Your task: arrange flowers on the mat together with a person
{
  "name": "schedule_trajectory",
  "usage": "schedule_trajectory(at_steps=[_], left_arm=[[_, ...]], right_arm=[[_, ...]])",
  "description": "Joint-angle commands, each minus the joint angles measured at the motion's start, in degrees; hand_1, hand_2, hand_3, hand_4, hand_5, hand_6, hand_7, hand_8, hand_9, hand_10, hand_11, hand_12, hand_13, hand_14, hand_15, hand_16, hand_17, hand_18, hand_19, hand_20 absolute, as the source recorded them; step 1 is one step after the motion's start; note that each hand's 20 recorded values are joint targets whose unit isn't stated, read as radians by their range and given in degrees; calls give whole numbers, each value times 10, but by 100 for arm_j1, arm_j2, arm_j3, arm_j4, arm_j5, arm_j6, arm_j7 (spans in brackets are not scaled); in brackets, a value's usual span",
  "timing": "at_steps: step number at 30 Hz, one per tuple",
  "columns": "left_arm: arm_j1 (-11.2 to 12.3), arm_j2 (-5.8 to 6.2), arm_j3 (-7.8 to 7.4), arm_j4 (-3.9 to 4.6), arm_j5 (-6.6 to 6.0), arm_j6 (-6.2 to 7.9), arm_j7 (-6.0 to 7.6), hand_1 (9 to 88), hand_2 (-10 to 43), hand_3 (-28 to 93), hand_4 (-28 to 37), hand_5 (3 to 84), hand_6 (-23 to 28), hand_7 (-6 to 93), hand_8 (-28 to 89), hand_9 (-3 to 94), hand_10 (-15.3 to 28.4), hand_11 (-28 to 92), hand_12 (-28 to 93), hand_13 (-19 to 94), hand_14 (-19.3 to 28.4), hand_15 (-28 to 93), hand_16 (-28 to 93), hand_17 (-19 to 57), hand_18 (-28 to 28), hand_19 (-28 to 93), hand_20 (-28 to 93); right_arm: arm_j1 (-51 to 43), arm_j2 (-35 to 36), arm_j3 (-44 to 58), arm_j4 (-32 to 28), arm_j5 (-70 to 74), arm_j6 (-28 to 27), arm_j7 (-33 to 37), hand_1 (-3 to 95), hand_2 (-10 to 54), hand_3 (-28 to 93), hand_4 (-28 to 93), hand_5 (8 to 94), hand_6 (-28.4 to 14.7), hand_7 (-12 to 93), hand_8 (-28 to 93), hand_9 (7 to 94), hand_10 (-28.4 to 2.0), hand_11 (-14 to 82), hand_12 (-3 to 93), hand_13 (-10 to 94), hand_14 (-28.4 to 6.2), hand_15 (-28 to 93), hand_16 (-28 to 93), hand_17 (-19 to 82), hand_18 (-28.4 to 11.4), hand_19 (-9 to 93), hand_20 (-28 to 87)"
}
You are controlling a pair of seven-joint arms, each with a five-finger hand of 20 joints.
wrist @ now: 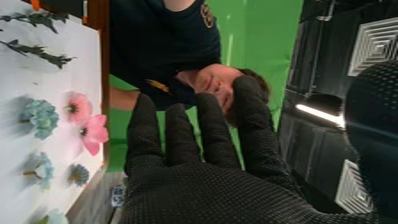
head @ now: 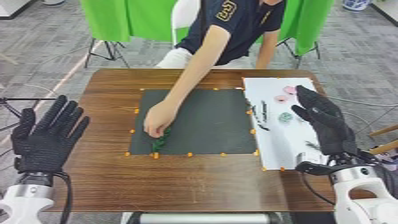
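In the head view a person's hand holds a green leafy sprig [head: 159,143] on the lower left part of the dark mat [head: 209,120]. The robot's right hand [head: 327,122] is over the right edge of the white sheet [head: 277,129], fingers extended. The left hand [head: 46,142] is open, palm showing, left of the mat. On the sheet lie pink flowers [head: 290,90], a pale teal flower [head: 285,117] and dark green sprigs [head: 260,114]. In the right wrist view the right hand [wrist: 222,192] has straight fingers, apart from the pink flowers [wrist: 92,134], blue-green flower [wrist: 40,118] and leafy sprigs [wrist: 37,54].
The brown table [head: 98,177] surrounds the mat, with small orange markers [head: 189,154] along the mat and sheet edges. The person's forearm [head: 190,75] reaches across the table's far edge and the mat's upper left. A green backdrop [head: 124,20] hangs behind.
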Motion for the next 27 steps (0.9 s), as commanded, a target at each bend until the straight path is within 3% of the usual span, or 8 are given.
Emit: schedule_trajectory(at_steps=[1,5,13,20,24,27], left_arm=[[56,-72,6,-11,-17,89,-15,257,98,695,-283,376,79,46,-81,289,140,112,64,148,119,118,-21,-93,105,197,111],[71,-62,4,-20,-19,92,11,259,97,695,-283,384,74,56,-79,297,139,117,69,169,130,136,-15,-109,111,192,107],[97,-78,31,-23,-56,85,31,262,97,692,-283,387,72,62,-80,307,142,116,74,196,140,160,-12,-107,121,204,106],[97,-72,38,-22,-72,30,78,263,99,691,-283,390,72,65,-80,317,145,123,81,225,150,189,-9,-88,137,238,119],[133,-84,31,-29,-73,60,65,264,100,689,-283,393,73,67,-80,325,147,126,84,237,155,204,-10,-82,144,249,124],[157,-41,46,-31,-105,86,123,263,103,690,-283,395,73,69,-80,328,148,127,86,237,155,207,-13,-82,145,255,126]], right_arm=[[260,170,-197,123,297,-61,88,151,-85,847,-235,281,-22,158,-110,292,-107,13,127,208,-97,22,170,81,-124,267,104],[216,166,-155,101,282,-72,91,143,-93,836,-237,245,-42,131,-92,278,-143,7,136,228,-121,31,186,91,-142,265,108],[209,299,-123,-9,-419,428,311,149,-86,833,-239,269,-49,134,-84,280,-156,6,143,241,-128,36,195,101,-156,276,115],[-282,654,853,-270,-1275,-123,723,280,-95,846,-241,310,-40,177,-107,291,-155,18,145,267,-122,58,191,116,-145,296,106],[-526,772,1215,-417,-1957,-76,1077,311,-95,859,-262,316,-38,196,-119,295,-158,25,144,272,-121,79,184,121,-140,313,105],[-729,759,1535,-628,-2551,-280,1770,319,-95,862,-272,335,-38,199,-125,303,-161,34,142,277,-123,115,174,121,-147,350,108]])
